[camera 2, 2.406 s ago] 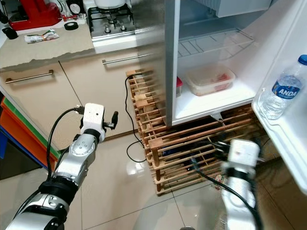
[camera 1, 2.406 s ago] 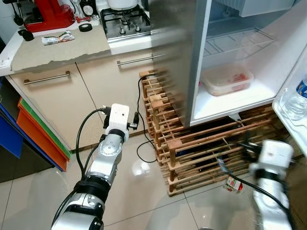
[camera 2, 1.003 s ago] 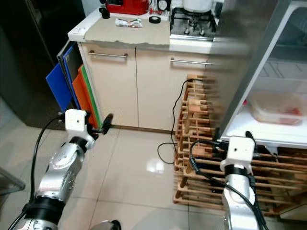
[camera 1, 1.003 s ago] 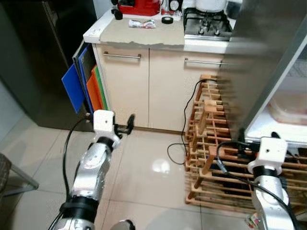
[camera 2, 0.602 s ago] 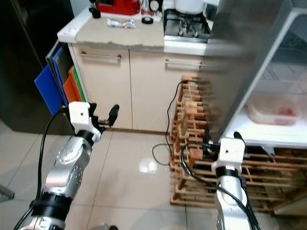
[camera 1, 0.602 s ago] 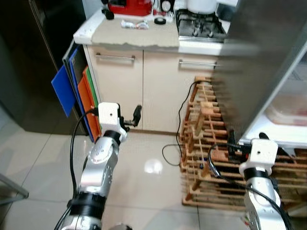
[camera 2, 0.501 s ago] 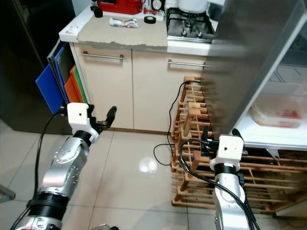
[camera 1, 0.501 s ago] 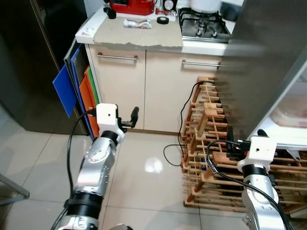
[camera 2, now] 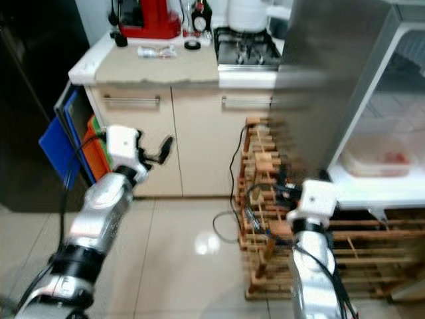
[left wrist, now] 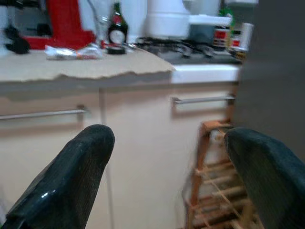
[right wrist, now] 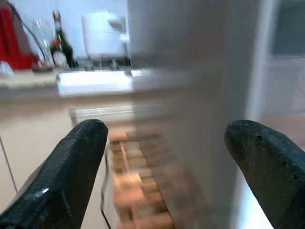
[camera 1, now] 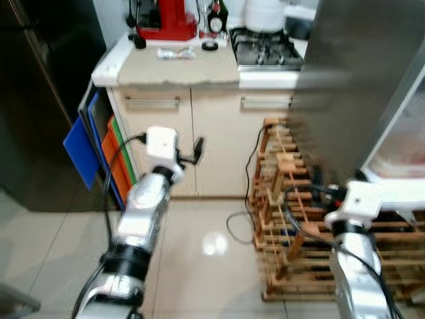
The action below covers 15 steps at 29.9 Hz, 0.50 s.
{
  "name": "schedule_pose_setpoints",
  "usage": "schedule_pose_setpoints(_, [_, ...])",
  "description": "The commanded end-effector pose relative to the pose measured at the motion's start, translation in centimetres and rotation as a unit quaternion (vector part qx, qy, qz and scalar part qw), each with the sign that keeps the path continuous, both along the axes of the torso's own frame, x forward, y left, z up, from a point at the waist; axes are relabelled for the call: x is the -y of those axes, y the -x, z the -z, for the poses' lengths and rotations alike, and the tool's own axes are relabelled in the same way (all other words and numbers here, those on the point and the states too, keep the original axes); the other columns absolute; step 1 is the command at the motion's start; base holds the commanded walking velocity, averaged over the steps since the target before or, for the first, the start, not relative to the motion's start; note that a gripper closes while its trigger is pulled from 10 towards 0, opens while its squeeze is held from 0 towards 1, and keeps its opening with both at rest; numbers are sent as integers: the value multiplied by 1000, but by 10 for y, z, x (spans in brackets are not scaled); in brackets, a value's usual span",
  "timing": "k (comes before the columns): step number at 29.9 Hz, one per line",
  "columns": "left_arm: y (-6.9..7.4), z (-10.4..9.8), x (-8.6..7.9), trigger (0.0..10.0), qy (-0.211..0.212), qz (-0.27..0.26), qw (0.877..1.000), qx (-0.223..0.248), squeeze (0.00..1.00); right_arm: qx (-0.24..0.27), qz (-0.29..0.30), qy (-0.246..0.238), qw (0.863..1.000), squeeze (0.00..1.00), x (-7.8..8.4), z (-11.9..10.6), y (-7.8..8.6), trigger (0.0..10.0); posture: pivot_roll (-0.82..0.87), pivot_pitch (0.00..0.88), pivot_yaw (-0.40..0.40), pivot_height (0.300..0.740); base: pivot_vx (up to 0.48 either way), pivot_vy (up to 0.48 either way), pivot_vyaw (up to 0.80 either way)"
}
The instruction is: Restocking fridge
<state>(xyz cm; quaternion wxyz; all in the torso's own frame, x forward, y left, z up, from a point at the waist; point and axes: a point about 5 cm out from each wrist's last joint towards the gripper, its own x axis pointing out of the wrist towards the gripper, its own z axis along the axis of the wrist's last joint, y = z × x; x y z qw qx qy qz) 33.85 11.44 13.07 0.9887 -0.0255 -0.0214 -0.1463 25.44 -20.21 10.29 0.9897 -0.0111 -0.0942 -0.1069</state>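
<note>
Left wrist view: left tool [left wrist: 167, 167] gapes wide, holding nothing, facing cabinets [left wrist: 143, 138].

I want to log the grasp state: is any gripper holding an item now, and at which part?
Nothing is held. The left gripper and the right gripper are both open, with only air between their fingers.

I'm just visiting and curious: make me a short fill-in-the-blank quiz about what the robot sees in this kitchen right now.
1. The appliance at the counter's back is coloured ____.
2. The rack under the open fridge is made of ____.
3. A ____ board leans nearest the dark cabinet.
4. Both the left gripper and right gripper hold ____.

Missing words: red; wood; blue; nothing
</note>
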Motion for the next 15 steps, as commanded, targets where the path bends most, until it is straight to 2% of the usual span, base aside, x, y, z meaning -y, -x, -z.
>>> schedule_pose_setpoints(1, [-1,-4,-12,10000,2,-21,1000,8,0,35,-21,-4,999,0,-12,-19,-11,10000,-34,0,25,740,446,0,0])
schedule_pose_setpoints(6, [-2,-8,-12,10000,19,-29,999,18,0,31,-30,-4,999,0,-15,-17,-15,10000,-10,0,17,740,446,0,0])
schedule_pose_setpoints(8, [-2,-8,-11,10000,13,-28,999,18,0,29,-32,-5,999,0,-16,-16,-15,10000,-6,0,17,740,446,0,0])
schedule_pose_setpoints(9, [-4,-9,-9,10000,-11,-27,999,14,0,27,-34,-5,999,0,-17,-15,-15,10000,-4,0,16,740,450,0,0])
schedule_pose_setpoints(10, [-6,-9,-9,10000,-16,-25,999,12,0,26,-36,-5,999,0,-18,-15,-16,10000,-7,4,16,740,469,0,0])
schedule_pose_setpoints(15, [-13,-16,-8,10000,-14,-20,1000,13,0,25,-44,-4,999,0,-22,-15,-19,10000,-9,6,16,740,475,0,0])
